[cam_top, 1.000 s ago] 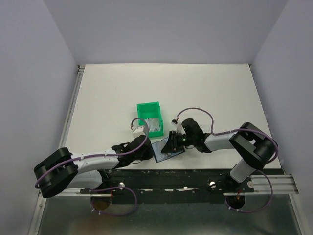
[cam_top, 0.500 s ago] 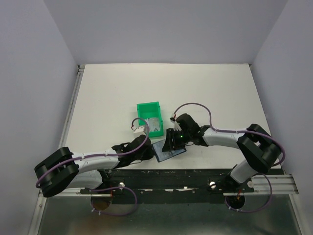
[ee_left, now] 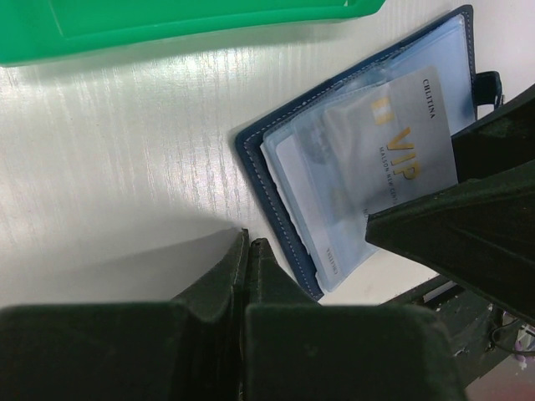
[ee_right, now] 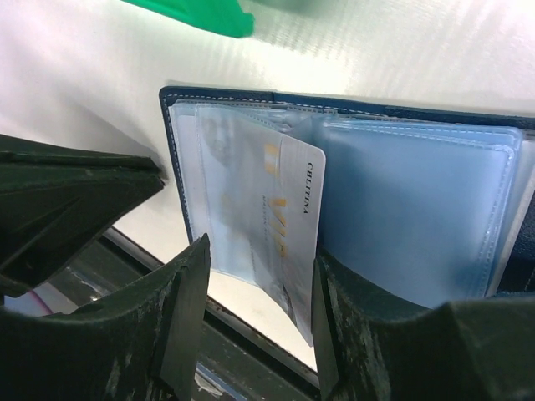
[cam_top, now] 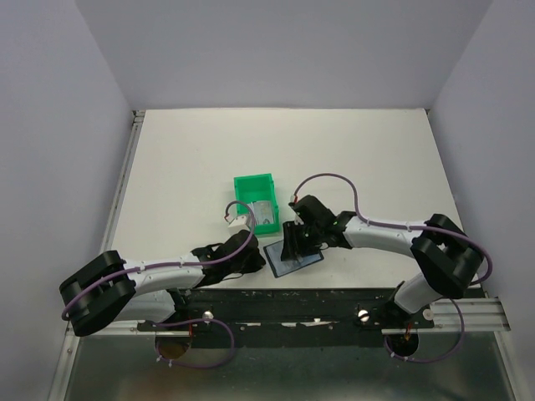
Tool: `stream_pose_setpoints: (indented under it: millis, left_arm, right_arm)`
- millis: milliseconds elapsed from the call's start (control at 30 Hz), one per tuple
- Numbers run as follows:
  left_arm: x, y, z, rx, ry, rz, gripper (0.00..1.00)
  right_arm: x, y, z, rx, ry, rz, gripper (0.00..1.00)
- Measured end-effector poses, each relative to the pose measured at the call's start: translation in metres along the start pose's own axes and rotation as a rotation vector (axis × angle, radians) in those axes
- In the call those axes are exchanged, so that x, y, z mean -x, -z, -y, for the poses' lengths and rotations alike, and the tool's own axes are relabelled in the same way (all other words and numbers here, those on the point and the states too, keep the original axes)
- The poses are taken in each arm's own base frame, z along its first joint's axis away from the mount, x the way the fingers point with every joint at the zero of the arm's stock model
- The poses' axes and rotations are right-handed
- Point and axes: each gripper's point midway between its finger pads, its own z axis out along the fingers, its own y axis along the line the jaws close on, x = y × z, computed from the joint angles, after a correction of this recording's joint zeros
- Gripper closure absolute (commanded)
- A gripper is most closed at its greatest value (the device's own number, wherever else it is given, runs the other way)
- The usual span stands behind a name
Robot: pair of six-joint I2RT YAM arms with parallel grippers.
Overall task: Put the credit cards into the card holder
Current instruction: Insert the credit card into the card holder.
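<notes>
At the near edge of the table [cam_top: 351, 150], the left gripper [cam_top: 251, 252] lies low on the surface with its jaws clenched tight, nothing between them. In the left wrist view its tip [ee_left: 248, 247] sits just beside the near-left corner of the card holder [ee_left: 288, 180], and whether it touches the navy edge cannot be told.

The card holder [cam_top: 294, 256] lies opened flat between the two grippers, clear plastic sleeves facing up. A pale grey credit card [ee_left: 393, 138] with gold print rests partly tucked in one of the sleeves, its free end sticking out past the sleeve edge.

The right gripper [cam_top: 292, 241] hangs over the far side of the holder, tilted down at it. In the right wrist view its jaws are released and stand wide apart [ee_right: 255, 280], one finger on each side of the card [ee_right: 280, 209], with the open sleeves [ee_right: 418, 200] spread beyond.

Just behind the holder sits a green bin [cam_top: 252, 184], and a second pale grey card [cam_top: 264, 210] lies inside it
</notes>
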Motion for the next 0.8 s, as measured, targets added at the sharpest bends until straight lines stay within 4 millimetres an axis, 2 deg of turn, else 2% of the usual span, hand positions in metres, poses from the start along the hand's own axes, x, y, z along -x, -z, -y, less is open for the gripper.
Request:
stream_pose_setpoints:
  millis: [267, 633, 800]
  left_arm:
    - [0.000, 0.000, 0.000, -0.001, 0.000, -0.001, 1.00]
    - [0.000, 0.000, 0.001, -0.002, 0.000, -0.002, 1.00]
    - [0.000, 0.000, 0.001, -0.003, 0.000, -0.002, 1.00]
  right_arm:
    - [-0.004, 0.008, 0.012, -0.068, -0.002, 0.000, 0.43]
    - [-0.005, 0.027, 0.014, -0.097, -0.003, 0.015, 0.44]
    - [-0.009, 0.029, 0.023, -0.142, -0.012, 0.003, 0.44]
